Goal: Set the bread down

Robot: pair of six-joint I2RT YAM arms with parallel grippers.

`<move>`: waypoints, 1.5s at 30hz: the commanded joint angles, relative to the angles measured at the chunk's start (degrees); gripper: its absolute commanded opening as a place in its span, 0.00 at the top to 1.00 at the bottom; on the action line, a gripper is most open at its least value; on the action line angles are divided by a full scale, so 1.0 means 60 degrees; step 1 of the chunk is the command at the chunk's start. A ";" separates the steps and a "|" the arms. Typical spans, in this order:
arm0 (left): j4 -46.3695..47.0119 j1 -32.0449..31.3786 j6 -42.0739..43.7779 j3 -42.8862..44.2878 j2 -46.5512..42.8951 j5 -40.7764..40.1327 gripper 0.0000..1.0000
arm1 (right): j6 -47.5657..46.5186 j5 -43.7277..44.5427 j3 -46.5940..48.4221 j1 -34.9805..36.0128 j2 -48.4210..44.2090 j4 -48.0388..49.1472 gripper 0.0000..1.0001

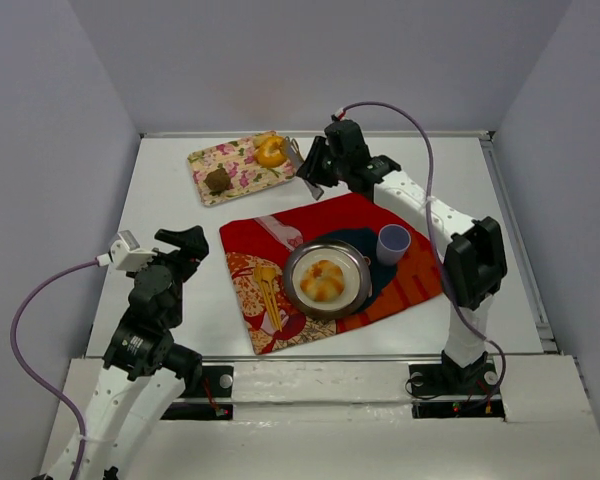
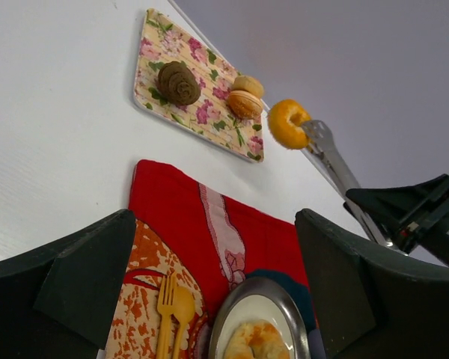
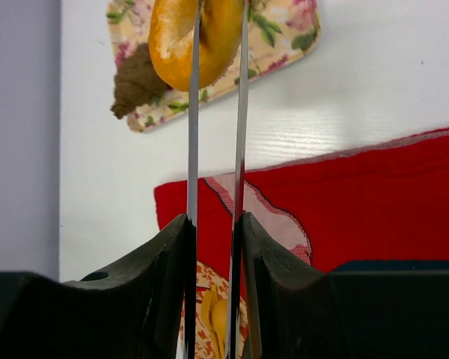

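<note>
Three grey walls (image 1: 330, 60), white table (image 1: 165, 215)

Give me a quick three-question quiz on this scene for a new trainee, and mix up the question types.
1. True or false: the right gripper is shut on tongs that pinch the ring-shaped bread above the floral tray.
2. Multiple choice: what lies on the steel plate? A) a bread roll B) a fork C) nothing.
3. Fill in the blank: the cup standing on the red cloth is ____ in colour.

Key: 1 true; 2 A; 3 purple.
</note>
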 commanded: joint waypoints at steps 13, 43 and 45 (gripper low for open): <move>0.0332 -0.0018 -0.0073 -0.0061 -0.0086 -0.0274 0.01 | -0.0862 -0.1470 -0.4898 -0.0004 -0.5362 0.0884 0.93; 0.0596 -0.0018 -0.0088 -0.0032 0.1129 -0.0362 0.01 | -0.2196 -0.2420 -0.7058 -0.0004 -0.7626 -0.2519 0.93; 0.0611 -0.0018 -0.0073 -0.0032 0.1129 -0.0332 0.01 | -0.2298 -0.2683 -0.6985 -0.0004 -0.7699 -0.2534 0.93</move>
